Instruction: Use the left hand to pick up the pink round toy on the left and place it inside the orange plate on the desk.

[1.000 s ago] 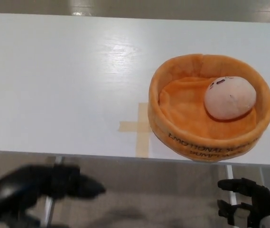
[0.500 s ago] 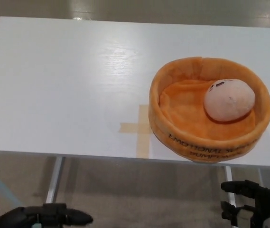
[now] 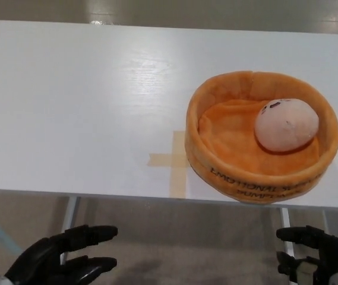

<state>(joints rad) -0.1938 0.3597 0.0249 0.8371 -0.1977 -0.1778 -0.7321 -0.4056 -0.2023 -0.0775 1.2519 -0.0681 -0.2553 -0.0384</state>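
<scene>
The pink round toy (image 3: 286, 124) is sitting inside the orange plate (image 3: 216, 155), over on the plate's right side and leaning against its soft wall. The plate is resting on the white bench (image 3: 85, 101), close to the bench's near edge, and a tape cross (image 3: 176, 160) is lying just beside the plate's left side. So the putting-in step is looking done, and nothing is waiting on the bench to the left of the plate. The left hand (image 3: 62, 261) is hanging below the near edge of the bench, well apart from the plate, with its fingers (image 3: 91, 233) spread apart and nothing in them. The right hand (image 3: 314, 252) is hanging below the bench edge too, under the plate's right side, with its fingers curled loosely but not closed, and it is holding nothing. The next move is looking easy: both hands are only needing to keep clear of the bench, so that the plate is not getting bumped and the toy is not rolling out.
</scene>
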